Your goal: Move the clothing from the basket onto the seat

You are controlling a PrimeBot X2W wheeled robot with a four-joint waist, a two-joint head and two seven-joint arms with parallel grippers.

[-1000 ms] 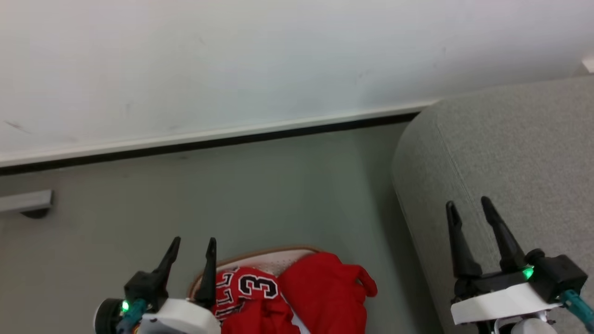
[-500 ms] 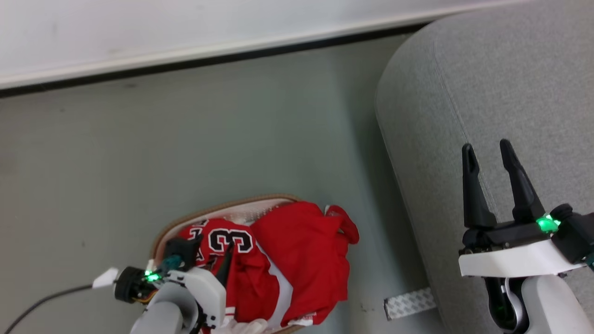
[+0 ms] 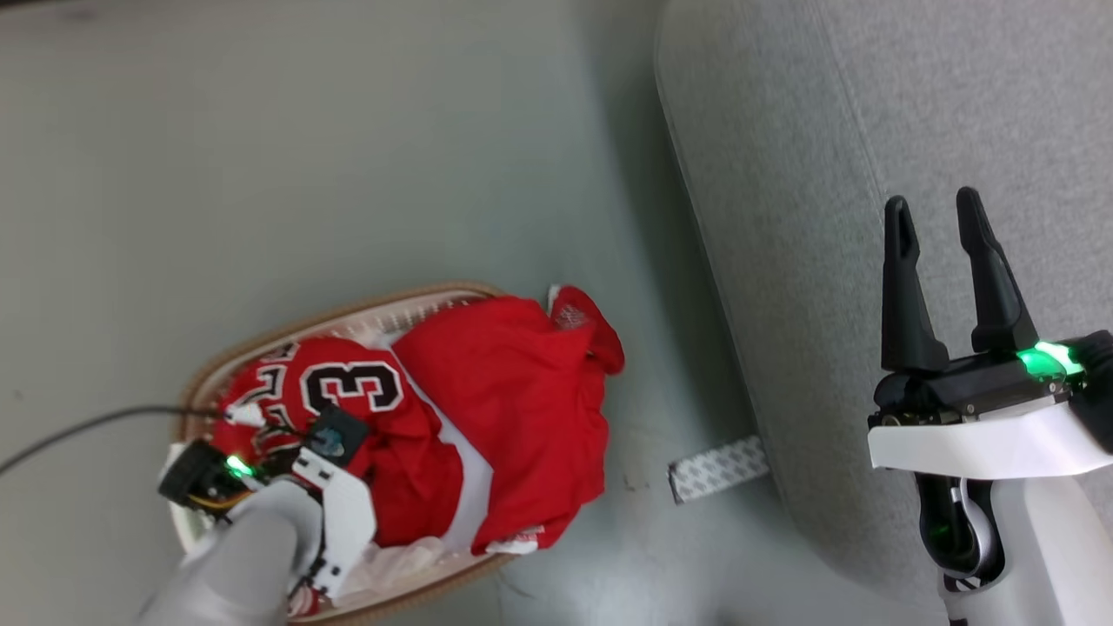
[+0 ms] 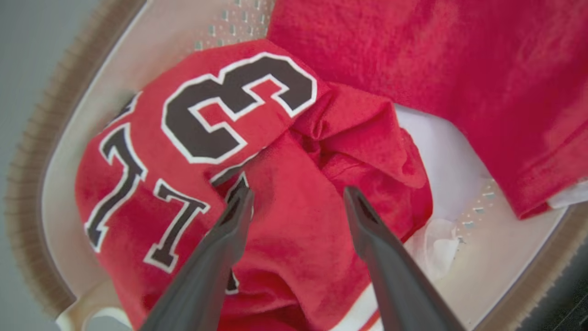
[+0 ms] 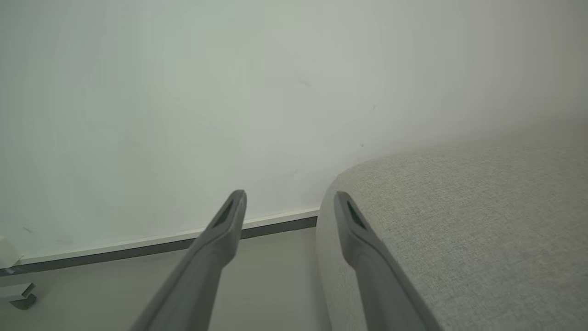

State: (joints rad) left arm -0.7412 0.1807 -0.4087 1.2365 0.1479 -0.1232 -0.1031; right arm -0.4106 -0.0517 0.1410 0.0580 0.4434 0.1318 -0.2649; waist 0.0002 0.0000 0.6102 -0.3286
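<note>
The basket (image 3: pixel 348 304), white with a brown rim (image 4: pixel 27 184), sits on the floor at the lower left. In it lies the clothing: a red jersey (image 3: pixel 348 391) with a black "3" (image 4: pixel 206 115), and a plain red garment (image 3: pixel 513 391) spilling over the right rim (image 4: pixel 436 69). My left gripper (image 4: pixel 296 195) points down into the basket, open, its tips just above the jersey's folds. My left wrist (image 3: pixel 287 496) covers the basket's near end. The grey seat (image 3: pixel 826 174) fills the right. My right gripper (image 3: pixel 933 200) hovers open over its edge (image 5: pixel 459 220), holding nothing (image 5: pixel 289 195).
A strip of pale tape (image 3: pixel 717 469) lies on the floor between basket and seat. A dark cable (image 3: pixel 87 426) runs left from my left wrist. A white cloth liner (image 4: pixel 441 151) shows under the garments. The wall and its baseboard (image 5: pixel 138 248) stand beyond the seat.
The head camera has tilted down, so the wall has left the picture. My left gripper has turned downward over the basket and come close to the jersey. Both grippers stay open.
</note>
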